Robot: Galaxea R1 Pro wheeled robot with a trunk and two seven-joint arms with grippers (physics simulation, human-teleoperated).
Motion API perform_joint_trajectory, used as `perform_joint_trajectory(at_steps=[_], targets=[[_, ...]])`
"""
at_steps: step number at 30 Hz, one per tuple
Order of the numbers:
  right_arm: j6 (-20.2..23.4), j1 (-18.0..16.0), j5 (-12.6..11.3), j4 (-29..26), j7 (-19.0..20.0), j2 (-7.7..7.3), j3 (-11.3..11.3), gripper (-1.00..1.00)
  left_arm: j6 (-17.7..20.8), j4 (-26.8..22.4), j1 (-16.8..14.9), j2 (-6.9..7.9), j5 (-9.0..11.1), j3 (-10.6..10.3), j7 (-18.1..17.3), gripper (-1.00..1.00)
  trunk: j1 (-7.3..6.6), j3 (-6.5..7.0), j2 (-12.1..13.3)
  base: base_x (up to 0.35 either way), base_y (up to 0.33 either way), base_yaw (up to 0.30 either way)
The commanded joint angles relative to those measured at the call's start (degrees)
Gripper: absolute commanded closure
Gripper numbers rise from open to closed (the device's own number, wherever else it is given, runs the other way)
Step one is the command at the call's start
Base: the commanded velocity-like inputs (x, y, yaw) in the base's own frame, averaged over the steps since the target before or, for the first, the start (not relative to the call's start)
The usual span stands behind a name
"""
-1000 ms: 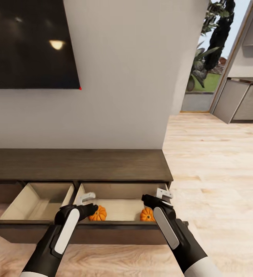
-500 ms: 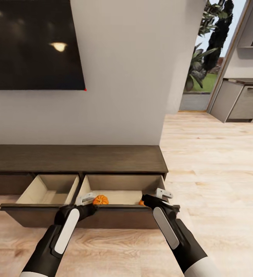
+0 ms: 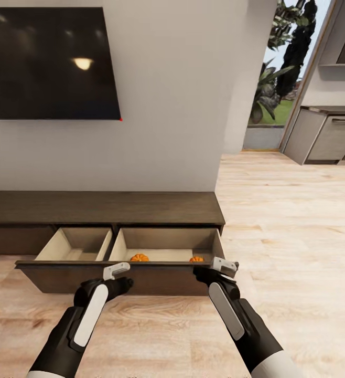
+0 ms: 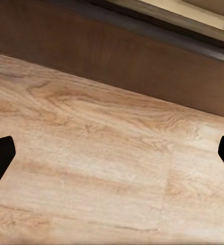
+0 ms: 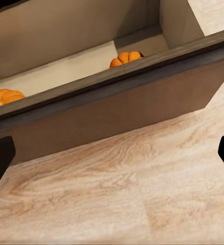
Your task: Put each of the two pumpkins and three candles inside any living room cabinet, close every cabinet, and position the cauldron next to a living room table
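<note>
Pumpkins, one (image 3: 139,257) nearer the divider and one (image 3: 196,259) nearer the right wall, are sitting inside the right compartment of the pulled-out drawer of the cabinet (image 3: 104,208). The drawer front (image 3: 141,278) is standing well out from the cabinet body. Both tools are hovering just in front of that front: the left tool (image 3: 121,275) with its fingers apart and empty, the right tool (image 3: 220,268) likewise spread and holding nothing. No candles are showing in the drawer. If closing is the step in hand, I judge it best to be pressing both tools flat and evenly against the drawer front, pushing straight toward the cabinet so it is not skewing and the pumpkins are not rolling.
</note>
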Motion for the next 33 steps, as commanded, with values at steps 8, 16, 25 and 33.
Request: perform_joint_trajectory(at_steps=[8, 16, 25, 33], targets=[[1.8, 0.0, -0.4, -0.1, -0.5, 0.05, 0.1, -1.00, 0.0, -0.8, 0.0, 0.12, 0.6, -0.2, 0.5, -1.00, -0.01, -0.05, 0.0, -0.017, 0.000, 0.000], [2.2, -0.1, -0.4, -0.1, -0.5, 0.03, 0.1, -1.00, 0.0, -0.9, 0.0, 0.25, 0.6, -0.2, 0.5, -1.00, -0.01, -0.05, 0.0, -0.215, 0.000, 0.000], [2.2, 0.0, -0.4, 0.0, -0.5, 0.03, 0.1, -1.00, 0.0, -1.0, 0.0, 0.18, 0.7, -0.1, 0.4, -1.00, -0.01, -0.05, 0.0, -0.019, 0.000, 0.000], [2.2, 0.0, -0.4, 0.0, -0.5, 0.15, 0.2, -1.00, 0.0, -1.0, 0.0, 0.17, 0.7, 0.0, 0.4, -1.00, 0.65, -0.59, -1.2, 0.000, 0.000, 0.000]])
